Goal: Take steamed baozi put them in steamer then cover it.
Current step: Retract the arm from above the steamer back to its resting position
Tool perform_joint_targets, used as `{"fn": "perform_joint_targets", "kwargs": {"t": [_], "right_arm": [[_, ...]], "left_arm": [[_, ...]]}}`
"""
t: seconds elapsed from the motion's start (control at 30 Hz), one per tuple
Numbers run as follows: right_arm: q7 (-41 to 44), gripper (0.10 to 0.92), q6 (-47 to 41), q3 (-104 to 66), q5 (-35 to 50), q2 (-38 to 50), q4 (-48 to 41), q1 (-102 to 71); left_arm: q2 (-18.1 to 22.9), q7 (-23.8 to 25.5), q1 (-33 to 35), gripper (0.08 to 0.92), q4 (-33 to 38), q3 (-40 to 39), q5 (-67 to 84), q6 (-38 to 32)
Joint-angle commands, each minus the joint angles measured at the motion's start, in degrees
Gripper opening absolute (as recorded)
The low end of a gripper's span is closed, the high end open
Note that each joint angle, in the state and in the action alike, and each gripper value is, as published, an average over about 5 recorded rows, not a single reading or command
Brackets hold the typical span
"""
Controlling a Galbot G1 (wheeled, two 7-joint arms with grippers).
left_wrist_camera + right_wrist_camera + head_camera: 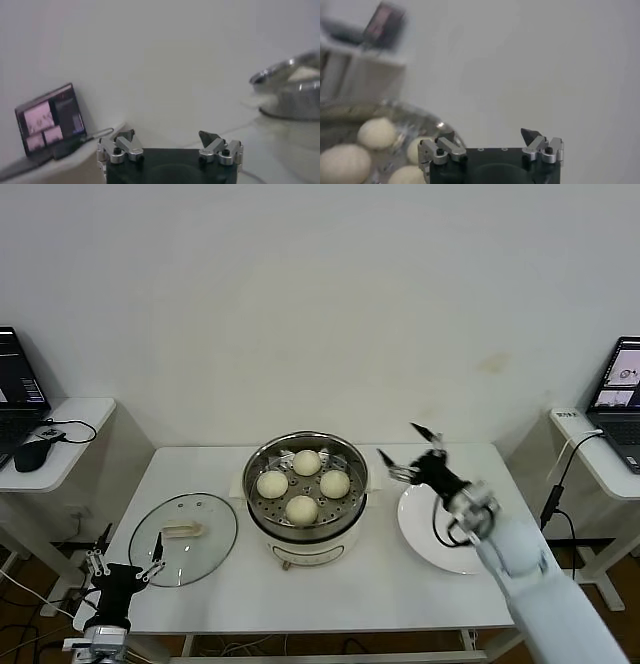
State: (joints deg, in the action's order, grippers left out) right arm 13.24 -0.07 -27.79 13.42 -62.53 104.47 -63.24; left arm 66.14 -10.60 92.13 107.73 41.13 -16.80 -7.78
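Baozi, four smooth cream-white buns, fill shiny perforated steamer.

The head view looks down on the steamer from above the table's near edge, while both low wrist views share its rim close-up.

Even, soft indoor light, faint shadows, motion blur on the right arm (wrist views hazy).
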Motion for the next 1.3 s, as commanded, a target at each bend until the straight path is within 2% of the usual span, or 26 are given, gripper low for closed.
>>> {"fn": "perform_joint_targets", "kwargs": {"t": [0.03,0.2,0.7,1.3], "right_arm": [[-1.5,0.823,9.6,-25.5,-4.8,-18.2,7.1,-24.4],[-2.9,0.823,9.8,-29.1,-5.1,-21.1,8.3,-26.2],[-3.7,0.823,10.7,-30.4,-6.0,-23.0,7.5,-30.4],[-2.8,0.823,10.4,-31.0,-6.0,-24.4,6.9,-30.5]], "left_arm": [[-4.3,2.2,-4.4,0.823,-12.2,1.6,-42.1,-3.7],[-4.8,3.2,-7.6,0.823,-15.7,0.2,-48.0,-3.3],[-5.7,4.6,-20.8,0.823,-24.1,-6.4,-48.1,-3.1],[-5.1,4.3,-28.6,0.823,-33.7,-11.4,-48.4,-3.3]]}}
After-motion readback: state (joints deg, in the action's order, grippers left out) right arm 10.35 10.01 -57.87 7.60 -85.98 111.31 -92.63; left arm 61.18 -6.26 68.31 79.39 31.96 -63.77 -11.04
